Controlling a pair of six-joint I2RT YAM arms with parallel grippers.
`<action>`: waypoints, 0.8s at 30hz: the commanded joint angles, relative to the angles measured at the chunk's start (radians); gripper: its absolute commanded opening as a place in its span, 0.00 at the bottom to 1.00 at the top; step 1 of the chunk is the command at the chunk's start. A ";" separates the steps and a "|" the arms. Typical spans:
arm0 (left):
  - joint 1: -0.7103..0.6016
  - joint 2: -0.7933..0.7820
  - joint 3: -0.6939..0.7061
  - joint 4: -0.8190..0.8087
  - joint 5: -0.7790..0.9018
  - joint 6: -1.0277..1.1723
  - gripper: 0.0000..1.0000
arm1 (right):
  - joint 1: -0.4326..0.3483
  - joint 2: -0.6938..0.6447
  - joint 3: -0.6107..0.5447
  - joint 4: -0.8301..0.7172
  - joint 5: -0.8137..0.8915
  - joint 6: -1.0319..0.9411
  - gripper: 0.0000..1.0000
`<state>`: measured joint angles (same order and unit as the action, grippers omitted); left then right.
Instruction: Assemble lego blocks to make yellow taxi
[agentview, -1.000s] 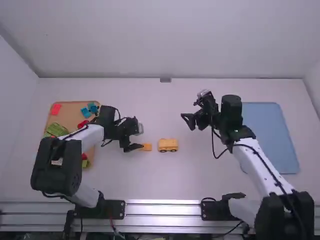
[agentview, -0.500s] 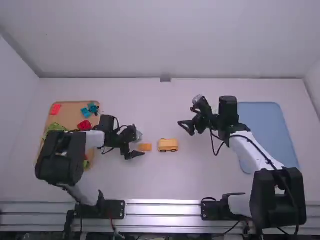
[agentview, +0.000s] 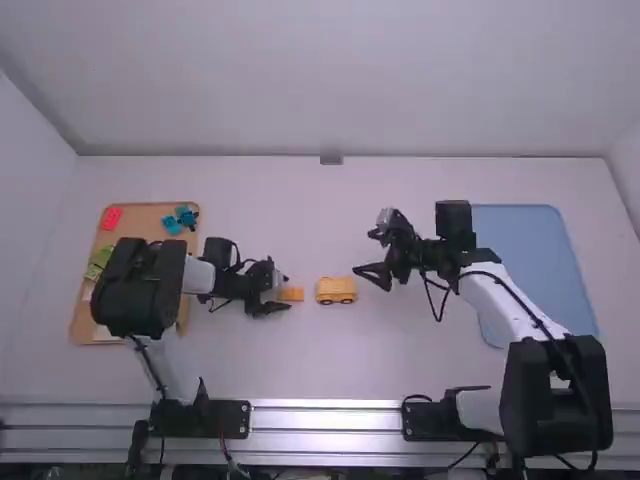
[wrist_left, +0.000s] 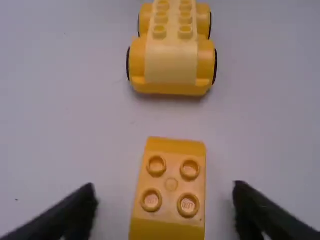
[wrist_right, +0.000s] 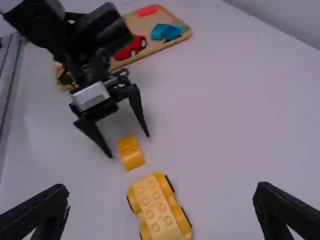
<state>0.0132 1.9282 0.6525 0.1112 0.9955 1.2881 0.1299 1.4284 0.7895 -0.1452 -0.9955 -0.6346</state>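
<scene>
On the table's middle stands the yellow wheeled base (agentview: 336, 290), and just left of it lies a smaller orange-yellow block (agentview: 292, 294). My left gripper (agentview: 274, 290) is low at that block's left end, open; in the left wrist view the block (wrist_left: 171, 185) with studs up lies between the spread fingers of the left gripper (wrist_left: 165, 210), untouched, with the wheeled base (wrist_left: 172, 55) beyond it. To the right of the base, my right gripper (agentview: 372, 256) hangs open and holds nothing. The right wrist view has the wheeled base (wrist_right: 157, 207) between the right gripper's (wrist_right: 162, 205) wide-apart fingers.
A wooden tray (agentview: 150, 212) at the left holds a red piece (agentview: 112, 218), blue pieces (agentview: 176, 222) and green ones, partly under the left arm. In the right wrist view a red car (wrist_right: 131, 48) sits in it. A blue mat (agentview: 540, 270) lies at the right.
The left arm's links have shifted right over the tray while its gripper stays close around the small block. My right gripper has moved slightly left and toward the camera.
</scene>
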 joint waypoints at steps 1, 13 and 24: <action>-0.004 0.021 -0.005 0.003 0.034 0.019 0.64 | -0.004 0.004 -0.019 0.007 -0.064 -0.074 0.99; -0.006 0.033 -0.006 0.021 0.037 0.048 0.19 | -0.006 0.004 -0.071 0.126 -0.077 -0.070 0.99; -0.027 -0.214 -0.006 -0.089 0.139 -0.023 0.15 | -0.006 0.082 -0.321 0.446 0.000 -0.213 0.99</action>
<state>0.0051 1.7702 0.6514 0.0383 1.0874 1.2751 0.1299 1.4597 0.5213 0.2493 -0.9710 -0.8661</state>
